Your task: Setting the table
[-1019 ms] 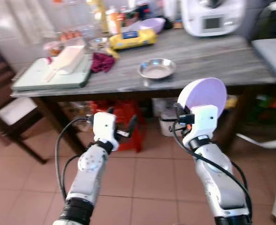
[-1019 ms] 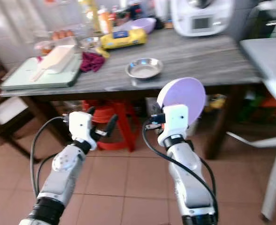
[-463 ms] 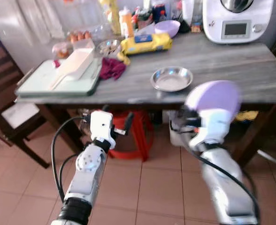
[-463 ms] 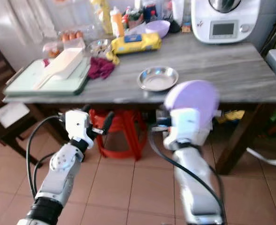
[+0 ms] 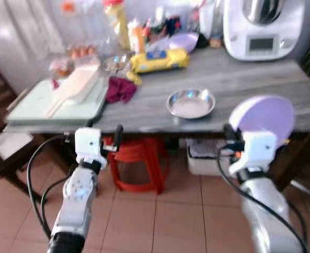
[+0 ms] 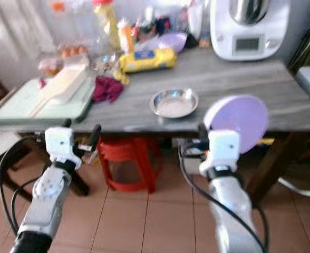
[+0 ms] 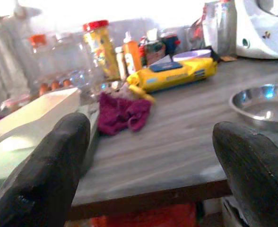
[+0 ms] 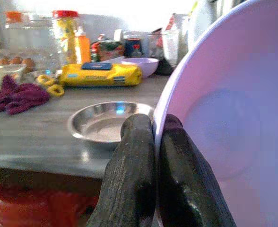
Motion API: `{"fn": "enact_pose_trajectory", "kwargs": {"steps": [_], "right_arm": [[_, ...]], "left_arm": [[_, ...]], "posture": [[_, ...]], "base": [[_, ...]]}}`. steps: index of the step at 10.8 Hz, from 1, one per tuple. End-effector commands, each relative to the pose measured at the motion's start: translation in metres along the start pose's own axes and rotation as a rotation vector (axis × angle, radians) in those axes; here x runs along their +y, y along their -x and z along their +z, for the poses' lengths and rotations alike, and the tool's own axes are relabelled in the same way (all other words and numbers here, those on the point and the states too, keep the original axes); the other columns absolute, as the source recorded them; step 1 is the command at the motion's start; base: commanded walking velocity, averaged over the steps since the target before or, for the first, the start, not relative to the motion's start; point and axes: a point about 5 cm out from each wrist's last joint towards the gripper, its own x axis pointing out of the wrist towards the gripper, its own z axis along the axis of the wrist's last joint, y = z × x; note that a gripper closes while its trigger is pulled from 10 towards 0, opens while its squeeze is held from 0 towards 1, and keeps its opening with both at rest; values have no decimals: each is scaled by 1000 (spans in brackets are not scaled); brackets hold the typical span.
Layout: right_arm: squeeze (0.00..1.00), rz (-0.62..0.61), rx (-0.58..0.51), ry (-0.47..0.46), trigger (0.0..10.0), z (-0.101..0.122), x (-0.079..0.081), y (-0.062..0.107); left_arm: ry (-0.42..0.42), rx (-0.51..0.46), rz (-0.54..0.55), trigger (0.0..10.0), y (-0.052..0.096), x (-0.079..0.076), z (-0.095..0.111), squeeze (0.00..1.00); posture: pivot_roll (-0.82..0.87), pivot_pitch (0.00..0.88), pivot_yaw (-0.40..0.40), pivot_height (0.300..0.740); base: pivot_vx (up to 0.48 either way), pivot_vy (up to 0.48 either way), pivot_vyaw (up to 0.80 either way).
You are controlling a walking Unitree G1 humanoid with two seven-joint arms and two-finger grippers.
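Both arms reach toward the wooden table [image 5: 239, 84]; right gripper [image 8: 154, 142] pinches a lilac bowl [image 5: 263, 116], left gripper [image 5: 105, 138] spread empty.

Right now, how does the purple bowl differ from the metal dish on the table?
The purple bowl is held on edge by the right gripper, short of the table; the metal dish lies flat on the table. The bowl is matte lilac, the dish shiny steel. The bowl looks larger. Both are round and look empty.

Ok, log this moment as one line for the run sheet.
right gripper: shut on purple bowl, held upright before table edge | left gripper: open, empty, facing table | steel bowl: on table
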Motion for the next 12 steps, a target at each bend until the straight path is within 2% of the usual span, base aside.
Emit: {"fn": "enact_pose_trajectory", "kwargs": {"steps": [1, 7, 12], "right_arm": [[0, -1, -10, 9, 10000, 5, -1, 1], [0, 18, -16, 7, 10000, 8, 4, -4], [0, 42, -20, 10, 10000, 9, 7, -7]], "left_arm": [[-8, 8, -11, 10000, 3, -2, 0, 0], [13, 25, -59, 10000, 9, -13, 0, 0], [19, 29, -72, 10000, 9, -14, 1, 0]], "posture": [[-143, 61, 117, 740], [-140, 66, 122, 740], [-131, 63, 119, 740]], "base": [[326, 0, 0], [336, 0, 0], [356, 0, 0]]}}
